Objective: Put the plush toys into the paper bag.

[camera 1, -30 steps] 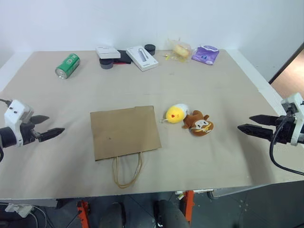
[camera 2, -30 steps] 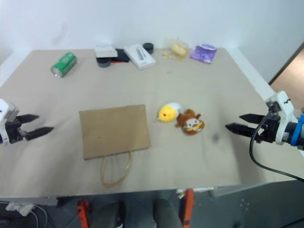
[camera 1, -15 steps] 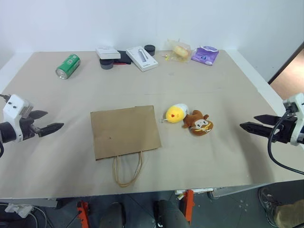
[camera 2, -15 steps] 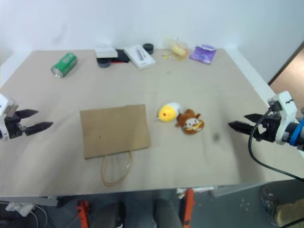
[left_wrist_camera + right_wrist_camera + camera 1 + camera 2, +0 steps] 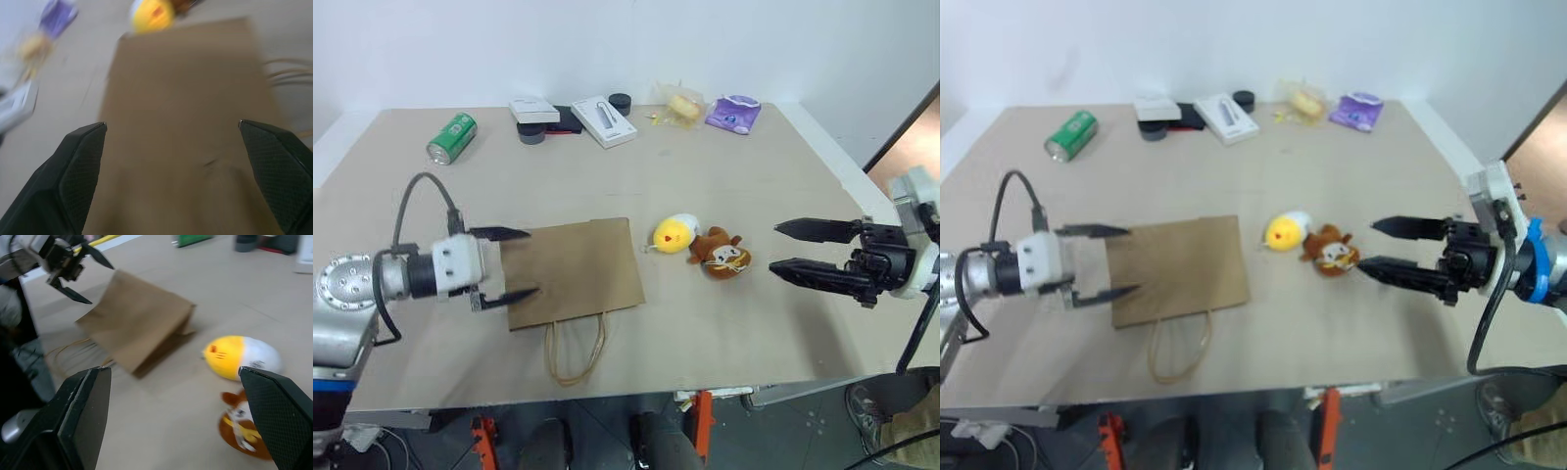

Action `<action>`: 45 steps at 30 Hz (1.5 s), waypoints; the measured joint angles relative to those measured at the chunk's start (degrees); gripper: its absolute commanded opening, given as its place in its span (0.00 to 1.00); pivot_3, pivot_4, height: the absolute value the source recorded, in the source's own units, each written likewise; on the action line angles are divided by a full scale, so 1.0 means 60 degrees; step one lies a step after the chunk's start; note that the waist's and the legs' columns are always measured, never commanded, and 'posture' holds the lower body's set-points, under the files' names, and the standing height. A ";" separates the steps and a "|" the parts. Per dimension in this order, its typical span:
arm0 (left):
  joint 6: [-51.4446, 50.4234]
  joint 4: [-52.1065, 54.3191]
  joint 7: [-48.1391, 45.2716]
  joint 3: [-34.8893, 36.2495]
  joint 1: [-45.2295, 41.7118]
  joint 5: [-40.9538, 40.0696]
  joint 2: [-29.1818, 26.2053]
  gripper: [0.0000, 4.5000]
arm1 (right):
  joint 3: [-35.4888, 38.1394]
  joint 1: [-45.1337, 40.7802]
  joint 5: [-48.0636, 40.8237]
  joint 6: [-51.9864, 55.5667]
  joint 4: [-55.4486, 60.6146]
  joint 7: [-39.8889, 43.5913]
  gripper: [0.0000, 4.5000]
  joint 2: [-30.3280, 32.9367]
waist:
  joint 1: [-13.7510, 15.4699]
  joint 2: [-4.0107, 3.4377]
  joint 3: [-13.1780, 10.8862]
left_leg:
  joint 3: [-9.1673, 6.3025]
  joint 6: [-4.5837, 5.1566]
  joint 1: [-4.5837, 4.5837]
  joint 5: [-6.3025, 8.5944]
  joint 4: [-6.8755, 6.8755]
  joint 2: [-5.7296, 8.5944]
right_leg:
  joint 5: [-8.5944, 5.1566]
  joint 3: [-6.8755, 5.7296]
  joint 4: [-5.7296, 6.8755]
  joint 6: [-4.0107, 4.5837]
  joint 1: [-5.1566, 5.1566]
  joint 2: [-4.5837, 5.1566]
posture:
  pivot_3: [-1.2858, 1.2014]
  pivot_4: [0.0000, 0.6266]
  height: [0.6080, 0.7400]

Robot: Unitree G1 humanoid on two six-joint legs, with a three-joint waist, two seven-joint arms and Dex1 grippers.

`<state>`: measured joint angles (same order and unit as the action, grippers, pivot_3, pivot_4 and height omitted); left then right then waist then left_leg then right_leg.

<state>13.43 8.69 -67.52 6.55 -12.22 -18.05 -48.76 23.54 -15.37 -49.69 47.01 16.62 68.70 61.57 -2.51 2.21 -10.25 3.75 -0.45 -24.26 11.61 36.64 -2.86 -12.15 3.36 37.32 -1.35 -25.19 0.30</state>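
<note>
The brown paper bag (image 5: 573, 271) lies flat near the middle of the table, its cord handles (image 5: 576, 352) toward the front edge. Right of it lie the plush toys side by side: a yellow-and-white chick (image 5: 676, 234) and a brown squirrel-like animal (image 5: 725, 257). My left gripper (image 5: 514, 263) is open above the bag's left edge, its fingers spanning that edge. Open too, my right gripper (image 5: 785, 248) hovers just right of the brown toy, pointing at it. In the right wrist view the chick (image 5: 240, 357), the brown toy (image 5: 244, 429) and the bag (image 5: 137, 321) lie ahead.
Along the table's far edge sit a green can (image 5: 452, 136) on its side, white boxes (image 5: 605, 120), dark round items (image 5: 533, 133), a clear wrapper with a yellow item (image 5: 682, 105) and a purple pouch (image 5: 735, 113). The table's right edge (image 5: 847, 166) runs behind my right arm.
Both arms swung inward: the left gripper moved from the table's left side to the bag's left edge and rolled; the right gripper came left toward the brown toy.
</note>
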 measured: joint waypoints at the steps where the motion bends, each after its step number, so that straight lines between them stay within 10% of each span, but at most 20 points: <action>1: 0.0581 0.0008 -0.0205 -0.0012 0.0102 -0.0024 0.0089 0.99 | -0.0116 -0.0011 -0.0003 -0.0040 0.0142 0.0013 1.00 -0.0015 | 0.0003 -0.0003 0.0002 | 0.0001 0.0003 0.0005 -0.0002 0.0003 0.0000 | 0.0002 -0.0001 0.0000 0.0002 0.0005 0.0000 | 0.52 0.24 1.00; 14: 0.8554 -0.3483 -0.2264 -0.1016 -0.0813 -0.0399 0.0393 0.99 | -0.0607 0.0614 0.0062 -0.0701 0.2115 -0.0305 1.00 -0.0291 | 0.0094 -0.0010 0.0007 | 0.0027 0.0025 -0.0010 -0.0017 0.0076 0.0000 | 0.0049 0.0010 0.0000 -0.0037 0.0018 0.0024 | 0.52 0.24 1.00; 45: 0.9767 -0.4677 0.1390 -0.3205 -0.0996 0.2191 0.1180 0.99 | -0.0466 0.0667 -0.0852 -0.0548 0.2632 -0.1409 1.00 -0.0355 | 0.0097 -0.0008 0.0008 | 0.0086 0.0037 -0.0005 -0.0023 0.0130 -0.0030 | 0.0108 0.0028 0.0000 -0.0026 0.0022 0.0017 | 0.52 0.24 1.00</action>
<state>72.03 -19.38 -59.17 -12.69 -18.19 -4.90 -41.69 20.74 -11.37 -54.81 43.72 32.41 60.24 59.44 -1.93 2.16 -10.20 4.27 -0.23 -24.29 11.47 37.42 -3.04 -11.50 3.53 37.32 -1.51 -25.06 0.40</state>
